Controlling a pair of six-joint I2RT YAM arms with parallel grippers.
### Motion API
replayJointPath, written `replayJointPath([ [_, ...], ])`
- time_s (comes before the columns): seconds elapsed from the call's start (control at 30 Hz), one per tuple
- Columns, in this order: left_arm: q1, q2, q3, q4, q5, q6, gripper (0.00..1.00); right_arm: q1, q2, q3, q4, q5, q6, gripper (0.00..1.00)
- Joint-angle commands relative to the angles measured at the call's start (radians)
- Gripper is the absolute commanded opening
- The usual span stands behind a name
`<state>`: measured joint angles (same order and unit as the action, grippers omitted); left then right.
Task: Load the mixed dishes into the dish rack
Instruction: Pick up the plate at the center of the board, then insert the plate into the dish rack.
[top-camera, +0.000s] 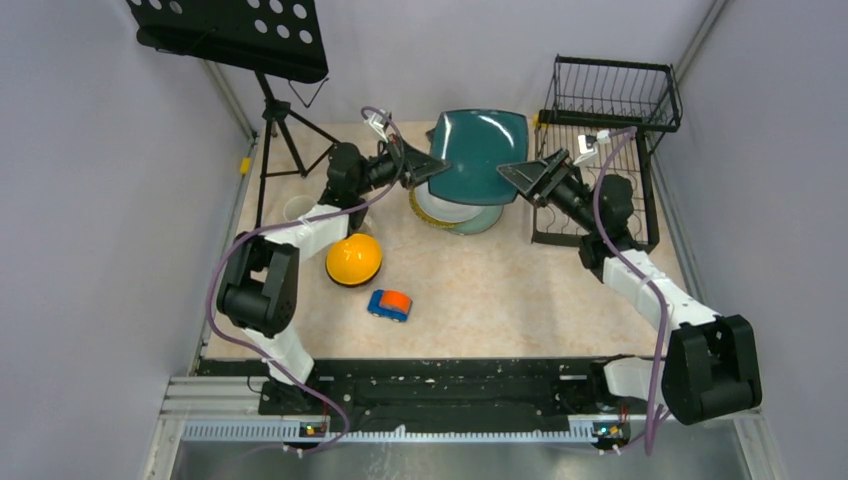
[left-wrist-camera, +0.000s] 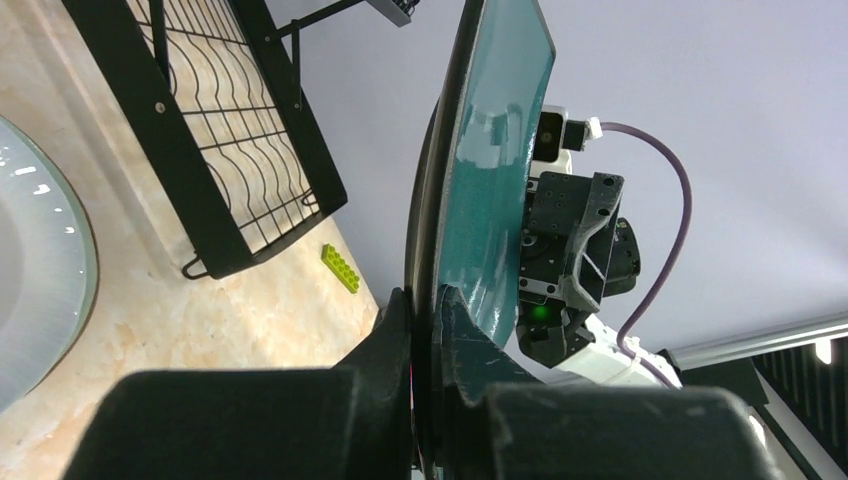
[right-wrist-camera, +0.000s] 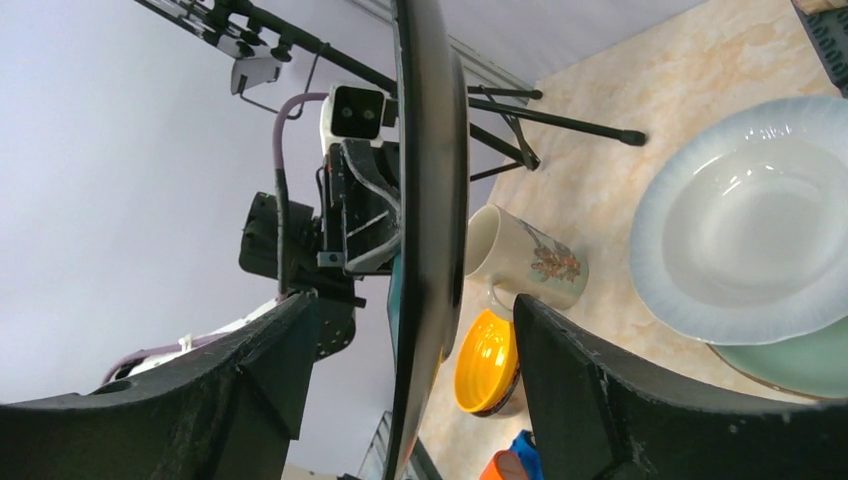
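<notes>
Nothing shows in your dish rack (left-wrist-camera: 190, 170) yet: left gripper (top-camera: 432, 165) clamps the teal plate (top-camera: 480, 155), right gripper (top-camera: 508, 172) straddles it, jaws apart.

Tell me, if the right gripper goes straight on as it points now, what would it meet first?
The dark teal square plate: its rim stands inside the open right gripper, apparently untouched. The left gripper holds the opposite rim.
</notes>
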<state>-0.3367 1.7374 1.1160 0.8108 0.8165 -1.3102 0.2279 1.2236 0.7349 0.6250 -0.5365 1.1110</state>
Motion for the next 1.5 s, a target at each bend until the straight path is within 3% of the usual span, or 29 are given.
replayJointPath([
  [0.0,-0.019,-0.097,0.001,0.157,-0.07,-0.053,0.0,-0.007,0.017,0.075,0.063,-0.024,0.001,0.72],
  [0.23,-0.03,-0.107,-0.033,0.17,-0.124,-0.052,0.0,-0.006,0.002,0.11,-0.004,-0.021,-0.052,0.54],
  [0.5,-0.037,-0.097,-0.046,0.214,-0.143,-0.082,0.0,-0.001,0.008,0.115,-0.027,-0.021,-0.072,0.51],
  [0.63,-0.041,-0.11,-0.061,0.22,-0.142,-0.082,0.0,-0.002,0.027,0.118,0.014,-0.026,-0.052,0.43],
  [0.7,-0.042,-0.117,-0.064,0.216,-0.144,-0.079,0.0,-0.002,0.046,0.124,0.032,-0.039,-0.044,0.26],
  [0.73,-0.041,-0.119,-0.064,0.214,-0.142,-0.077,0.0,-0.002,0.051,0.128,0.041,-0.043,-0.039,0.23],
  [0.87,-0.043,-0.121,-0.067,0.209,-0.143,-0.076,0.0,-0.002,0.068,0.141,0.04,-0.053,-0.031,0.44],
  [1.0,-0.046,-0.119,-0.063,0.209,-0.143,-0.078,0.0,-0.001,0.069,0.141,0.038,-0.057,-0.037,0.51],
  [1.1,-0.048,-0.115,-0.056,0.209,-0.137,-0.08,0.0,-0.001,0.065,0.141,0.025,-0.059,-0.045,0.45],
  [1.23,-0.05,-0.094,-0.034,0.211,-0.108,-0.084,0.0,-0.002,0.065,0.142,0.01,-0.069,-0.055,0.3],
  [1.3,-0.056,-0.097,-0.027,0.188,-0.102,-0.06,0.0,-0.002,0.064,0.144,0.002,-0.073,-0.065,0.18],
  [1.4,-0.06,-0.113,-0.026,0.105,-0.105,-0.003,0.0,-0.002,0.065,0.156,-0.014,-0.077,-0.077,0.16],
  [1.47,-0.059,-0.112,-0.023,0.089,-0.095,0.008,0.0,-0.002,0.065,0.161,-0.019,-0.077,-0.082,0.08],
])
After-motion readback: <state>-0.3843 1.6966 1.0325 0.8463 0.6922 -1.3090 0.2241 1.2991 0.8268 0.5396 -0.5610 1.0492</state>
